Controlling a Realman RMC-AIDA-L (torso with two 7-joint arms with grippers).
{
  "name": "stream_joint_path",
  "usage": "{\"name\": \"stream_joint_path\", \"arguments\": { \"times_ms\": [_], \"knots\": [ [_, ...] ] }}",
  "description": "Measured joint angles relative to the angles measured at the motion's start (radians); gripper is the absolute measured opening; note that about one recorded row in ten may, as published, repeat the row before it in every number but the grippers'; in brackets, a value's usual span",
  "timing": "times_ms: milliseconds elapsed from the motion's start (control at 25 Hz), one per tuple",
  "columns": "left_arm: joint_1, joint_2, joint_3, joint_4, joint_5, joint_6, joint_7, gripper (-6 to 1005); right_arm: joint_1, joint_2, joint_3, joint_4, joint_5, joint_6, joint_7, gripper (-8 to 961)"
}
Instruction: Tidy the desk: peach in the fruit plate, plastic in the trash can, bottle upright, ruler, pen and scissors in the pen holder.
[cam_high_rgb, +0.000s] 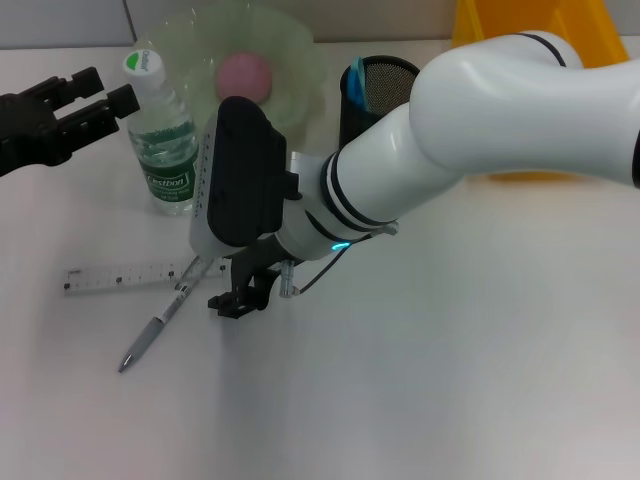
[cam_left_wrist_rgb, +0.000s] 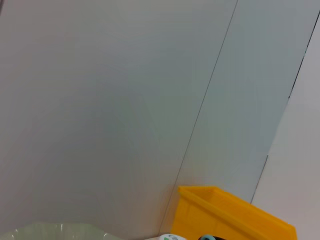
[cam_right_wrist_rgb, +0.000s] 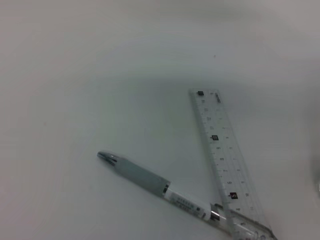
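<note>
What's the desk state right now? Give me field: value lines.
peach: in fruit plate
bottle: upright, beside the plate
ruler: flat on desk
pen: flat on desk, one end meeting the ruler's end
pen holder: behind the right arm, something blue inside
right gripper: low over the desk, by the pen-ruler junction
left gripper: raised at the desk's left edge, idle
</note>
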Motion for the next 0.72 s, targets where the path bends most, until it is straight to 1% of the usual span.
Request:
{"name": "stream_joint_path", "arguments": {
  "times_ms": [240, 280, 360, 400, 440, 480, 640, 680, 720],
  "knots": [
    [0.001, 0.001, 0.000, -0.011, 0.000, -0.002, 0.002, 701, -0.020, 0.000, 0.019, -0.020, -0.002, 0.007, 0.002, 621],
    [0.002, 0.002, -0.003, -0.011, 0.000, -0.003, 0.003, 701, -0.041, 0.000, 0.044, -0.036, -0.007, 0.004, 0.001, 621],
    [0.002, 0.003, -0.005, -0.011, 0.000, -0.003, 0.003, 701, -0.052, -0.001, 0.055, -0.043, -0.010, 0.001, 0.001, 621],
    [0.003, 0.003, -0.006, -0.011, -0.001, -0.003, 0.003, 701, -0.083, -0.003, 0.088, -0.060, -0.027, -0.009, 0.000, 621],
    [0.003, 0.003, -0.006, -0.011, -0.001, -0.003, 0.003, 701, -0.083, -0.003, 0.088, -0.060, -0.027, -0.009, 0.000, 621],
    [0.004, 0.003, -0.007, -0.007, -0.005, -0.003, 0.003, 701, -0.099, -0.003, 0.105, -0.070, -0.039, -0.014, -0.001, 621],
    [0.006, 0.003, -0.008, -0.003, -0.023, -0.002, 0.003, 701, -0.189, -0.003, 0.193, -0.144, -0.109, -0.038, -0.001, 620],
    [0.006, 0.004, -0.008, -0.002, -0.037, 0.000, 0.003, 701, -0.242, -0.006, 0.235, -0.195, -0.130, -0.048, -0.001, 620],
    [0.006, 0.004, -0.008, -0.002, -0.037, 0.000, 0.003, 701, -0.242, -0.006, 0.235, -0.195, -0.130, -0.048, -0.001, 620]
  ]
}}
